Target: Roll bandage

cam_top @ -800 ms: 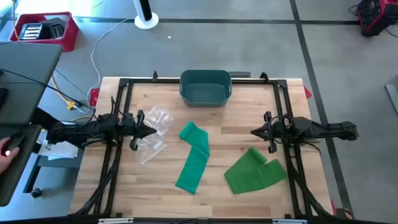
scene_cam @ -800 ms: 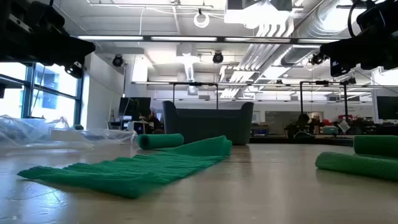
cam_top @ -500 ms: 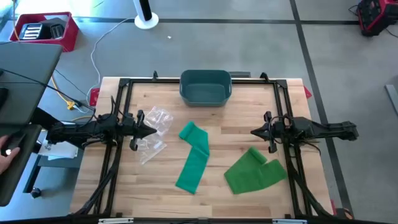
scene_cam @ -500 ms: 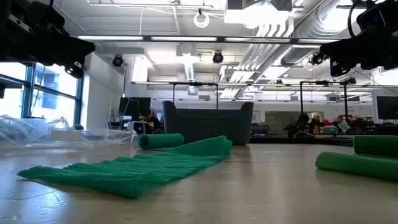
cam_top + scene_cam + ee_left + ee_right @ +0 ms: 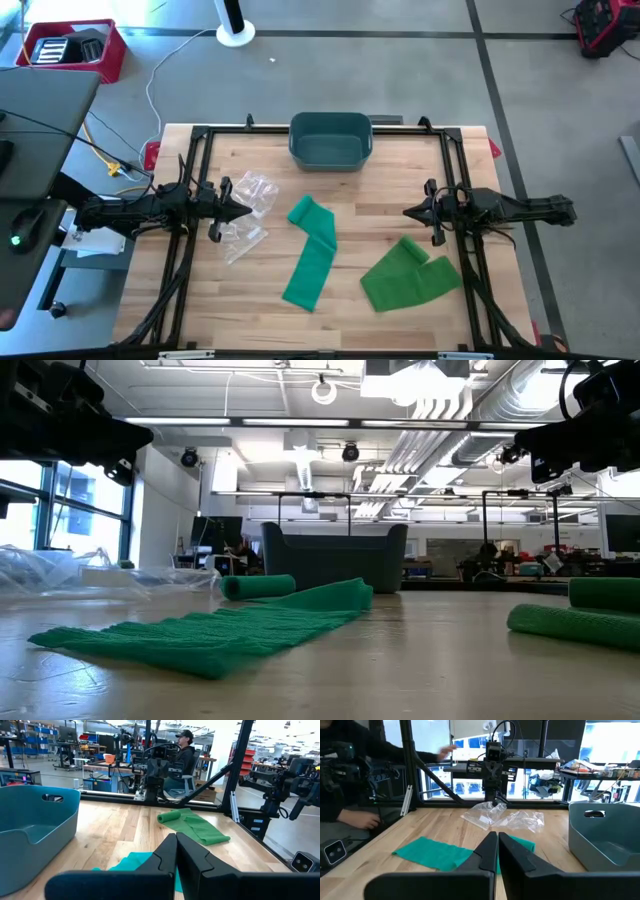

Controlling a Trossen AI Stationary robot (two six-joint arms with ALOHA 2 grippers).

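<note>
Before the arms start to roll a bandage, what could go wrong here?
1. The plastic wrap lies right under the left gripper, beside the long bandage; the jaws might snag it instead.
2. The right bandage lies folded and crumpled, so it may roll unevenly.
3. Both the left and the right gripper have shut jaws; they must open before any grasp.

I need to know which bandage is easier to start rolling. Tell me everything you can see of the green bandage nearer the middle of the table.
The middle bandage is a long, narrow strip of green, knit-looking fabric, lying flat and slanted on the wooden table. Most of it is unrolled; the end towards the teal bin is wound into a small roll, seen in the low view. Nothing holds it: both grippers hang apart from it. The clear plastic wrappers lie beside it, not touching.
</note>
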